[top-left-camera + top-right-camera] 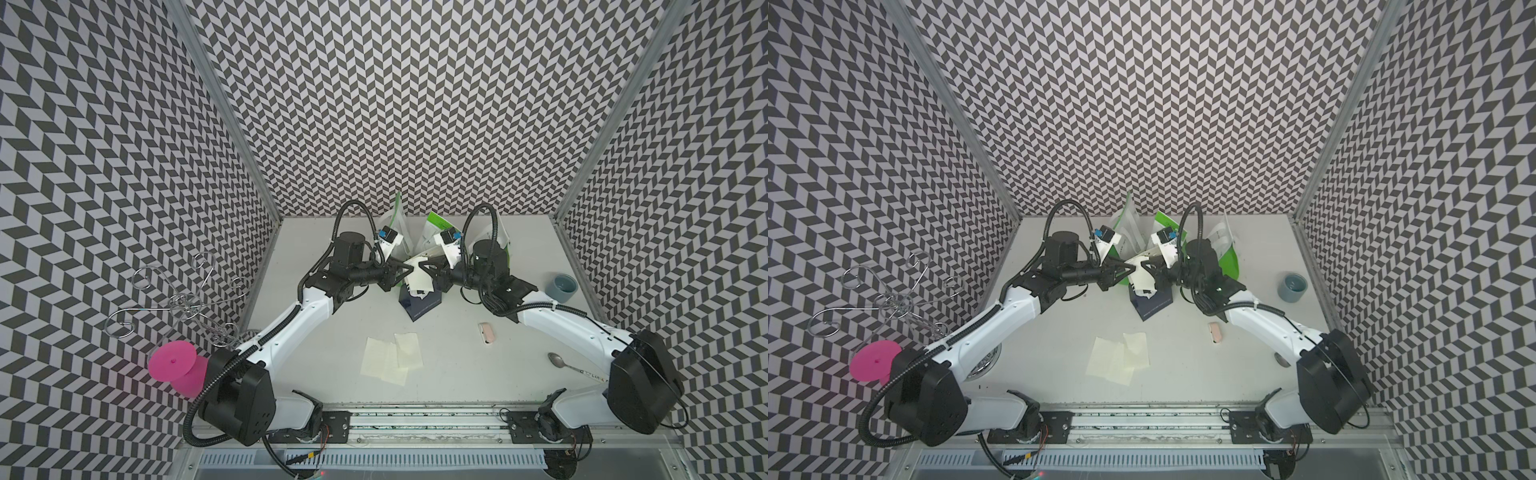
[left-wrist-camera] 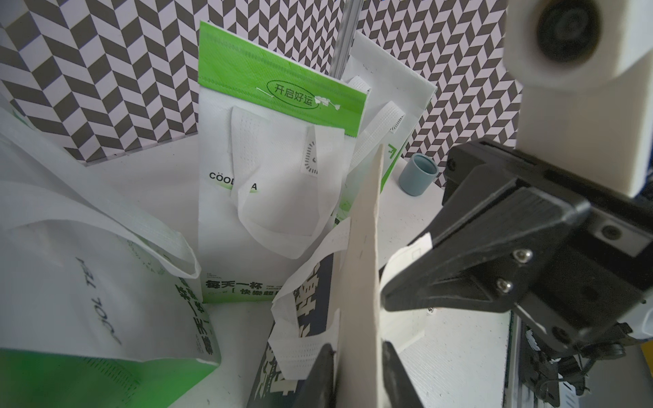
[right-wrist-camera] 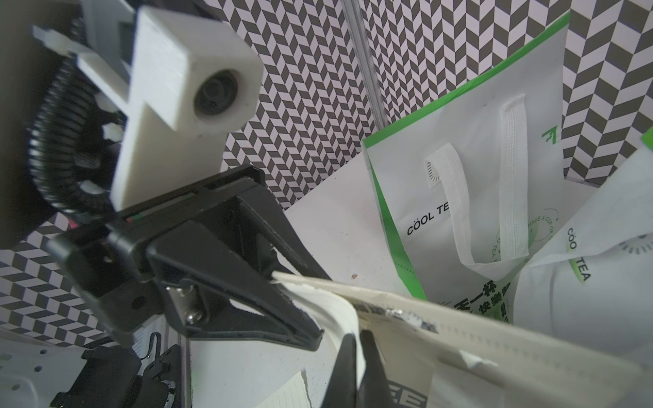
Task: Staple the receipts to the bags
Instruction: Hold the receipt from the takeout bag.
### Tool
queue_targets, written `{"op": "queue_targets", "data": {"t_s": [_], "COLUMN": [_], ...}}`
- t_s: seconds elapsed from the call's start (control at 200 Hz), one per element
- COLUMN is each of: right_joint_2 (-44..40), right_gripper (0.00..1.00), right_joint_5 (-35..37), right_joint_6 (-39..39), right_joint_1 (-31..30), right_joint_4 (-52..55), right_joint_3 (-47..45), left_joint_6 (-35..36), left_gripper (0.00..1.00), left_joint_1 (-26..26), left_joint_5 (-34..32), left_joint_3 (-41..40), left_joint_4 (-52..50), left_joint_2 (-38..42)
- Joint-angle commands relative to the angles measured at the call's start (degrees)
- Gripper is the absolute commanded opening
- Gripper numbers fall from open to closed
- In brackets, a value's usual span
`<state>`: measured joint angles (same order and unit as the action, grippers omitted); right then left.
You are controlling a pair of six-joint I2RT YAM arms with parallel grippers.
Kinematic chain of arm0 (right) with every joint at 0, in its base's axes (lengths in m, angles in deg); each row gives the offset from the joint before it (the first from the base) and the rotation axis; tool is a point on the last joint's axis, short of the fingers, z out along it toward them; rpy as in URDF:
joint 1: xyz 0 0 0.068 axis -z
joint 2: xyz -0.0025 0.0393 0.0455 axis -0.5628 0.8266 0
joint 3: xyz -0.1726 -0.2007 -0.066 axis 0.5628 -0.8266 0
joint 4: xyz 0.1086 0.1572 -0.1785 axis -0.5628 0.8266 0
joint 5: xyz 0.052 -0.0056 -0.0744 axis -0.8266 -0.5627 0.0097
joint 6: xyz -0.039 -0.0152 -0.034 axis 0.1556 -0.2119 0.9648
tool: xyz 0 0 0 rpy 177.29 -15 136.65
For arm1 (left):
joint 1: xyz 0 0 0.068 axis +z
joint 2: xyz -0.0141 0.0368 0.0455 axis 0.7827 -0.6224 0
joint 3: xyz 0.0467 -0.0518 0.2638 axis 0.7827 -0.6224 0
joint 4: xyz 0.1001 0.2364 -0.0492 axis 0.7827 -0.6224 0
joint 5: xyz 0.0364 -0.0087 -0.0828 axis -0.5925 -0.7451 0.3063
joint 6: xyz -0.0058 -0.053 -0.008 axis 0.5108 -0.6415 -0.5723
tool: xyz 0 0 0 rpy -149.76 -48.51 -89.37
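Observation:
Over the middle of the table my two grippers meet tip to tip above the navy bag [image 1: 422,307]. My left gripper [image 2: 358,374] is open, its jaws narrowly apart on either side of the navy bag's cream top edge. My right gripper [image 3: 358,367] is shut on a cream receipt at the top of the navy bag [image 3: 399,395]. Three more receipts [image 1: 392,359] lie overlapping on the table nearer the front. Green-and-white bags [image 2: 268,197] [image 3: 459,183] stand behind against the back wall.
A small pinkish stapler [image 1: 487,332] lies to the right of the navy bag. A grey-blue cup [image 1: 562,288] stands near the right wall and a spoon [image 1: 559,360] lies in front of it. A wire stand [image 1: 187,299] and a pink object [image 1: 176,368] sit at the left.

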<state>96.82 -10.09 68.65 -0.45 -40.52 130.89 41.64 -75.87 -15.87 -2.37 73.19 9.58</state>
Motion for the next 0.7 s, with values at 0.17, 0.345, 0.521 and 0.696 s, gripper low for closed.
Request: {"op": "queue_targets", "data": {"t_s": [0.17,0.345,0.521,0.696], "right_joint_2": [1.1,0.7,1.2,1.4], "right_gripper": [0.0,0.0,0.0,0.0], "right_joint_5": [0.0,0.6,0.7,1.1], "right_joint_6": [0.2,0.5,1.2,1.3], "right_joint_1": [-0.6,-0.6,-0.8,-0.8], "right_joint_4": [-2.9,-2.7,-1.5,-1.7], "right_joint_3": [1.8,2.6,4.2,3.9], "left_joint_6": [0.9,1.1,1.1,1.1], "left_gripper": [0.2,0.15,0.19,0.17], "left_joint_1": [-0.2,-0.2,-0.3,-0.3], "left_joint_5": [0.0,0.0,0.1,-0.2], "left_joint_3": [1.8,1.8,1.8,1.8], "left_joint_4": [0.0,-0.1,-0.1,-0.1], "left_joint_2": [-0.6,-0.7,-0.7,-0.7]}}
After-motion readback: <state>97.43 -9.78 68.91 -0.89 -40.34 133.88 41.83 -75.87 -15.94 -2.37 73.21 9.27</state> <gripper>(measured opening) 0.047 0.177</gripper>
